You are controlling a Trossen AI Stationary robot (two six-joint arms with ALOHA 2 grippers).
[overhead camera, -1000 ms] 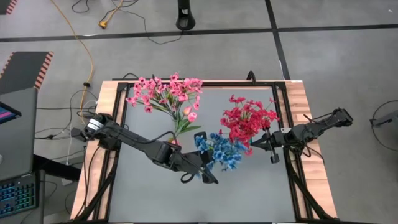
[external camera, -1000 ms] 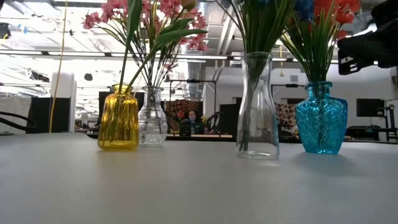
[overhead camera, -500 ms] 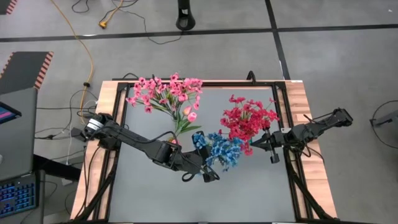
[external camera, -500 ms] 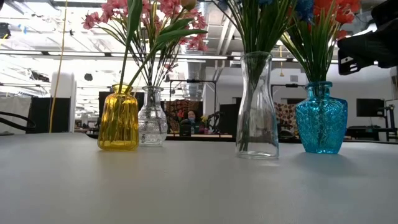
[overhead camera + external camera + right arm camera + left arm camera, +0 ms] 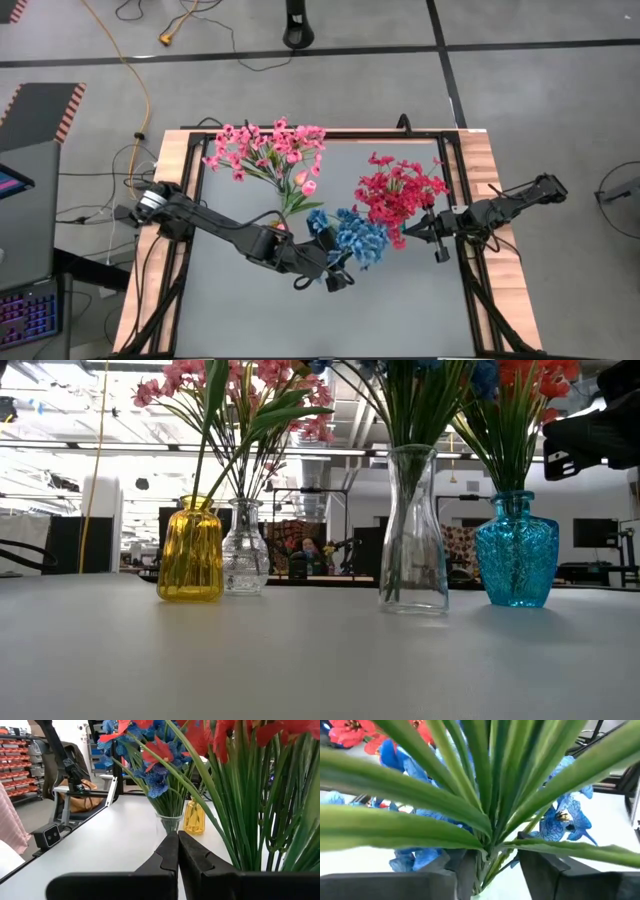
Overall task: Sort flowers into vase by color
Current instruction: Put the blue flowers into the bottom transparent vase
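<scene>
Left claw (image 5: 490, 870) astride green stems, blue flowers (image 5: 350, 236)

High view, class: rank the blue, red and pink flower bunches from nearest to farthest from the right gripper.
1. Red flowers: right beside the right gripper, toward the table's middle.
2. Blue flowers: mid-table, by the left gripper.
3. Pink flowers: far corner on the left arm's side.

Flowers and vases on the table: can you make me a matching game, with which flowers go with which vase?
Flowers:
1. tulips
2. blue blossoms
3. red blossoms

Vases:
A. tall clear glass vase
B. blue patterned glass vase
C. yellow ribbed glass vase

Pairs: 1-C, 2-A, 3-B
</scene>
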